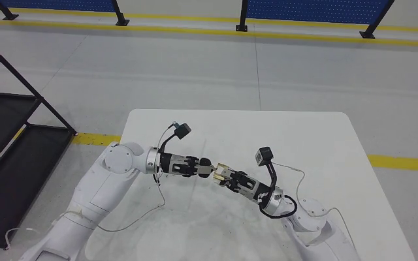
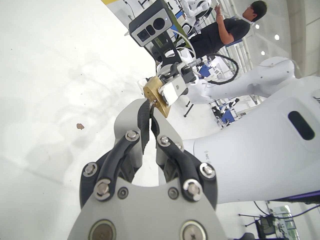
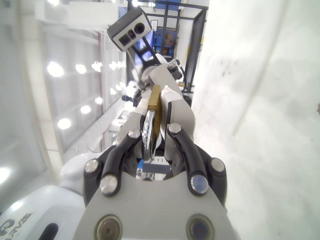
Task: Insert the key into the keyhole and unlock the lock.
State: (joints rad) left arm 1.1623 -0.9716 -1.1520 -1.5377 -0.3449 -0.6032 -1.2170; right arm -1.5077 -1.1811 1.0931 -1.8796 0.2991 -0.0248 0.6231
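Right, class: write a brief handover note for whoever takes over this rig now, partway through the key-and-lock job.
Left gripper: shut on the key, above the table.
Right gripper: shut on the brass lock, shackle end toward its wrist.
Done: both things held in the air, key tip at the lock's base.
Left: I cannot tell whether the key is in the keyhole. Seat it, turn it, free the shackle.
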